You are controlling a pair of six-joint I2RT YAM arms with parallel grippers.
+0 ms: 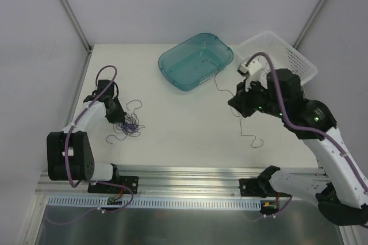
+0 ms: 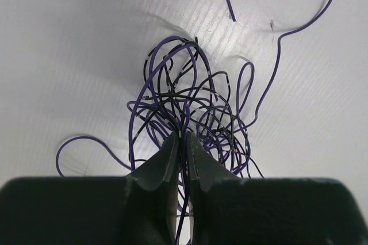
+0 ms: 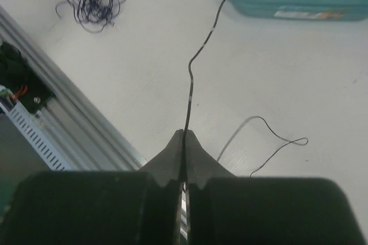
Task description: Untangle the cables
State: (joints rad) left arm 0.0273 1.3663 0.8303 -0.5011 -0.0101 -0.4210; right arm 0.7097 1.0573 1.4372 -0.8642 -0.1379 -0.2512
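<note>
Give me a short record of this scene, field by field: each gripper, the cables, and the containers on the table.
left gripper: shut on strands of the tangled bunch of thin purple and black cables
right gripper: shut on a single thin dark cable, apart from the bunch
single cable's course: from the jaws toward the translucent teal plastic tub
other container: white mesh plastic basket, right of the tub
surface: white table

Teal tub (image 1: 192,64): translucent, open side up, far centre.
White basket (image 1: 300,61): mesh walls, far right corner, near the tub.
Table (image 1: 184,121): white.
Aluminium rail (image 1: 190,179): along near edge.
</note>
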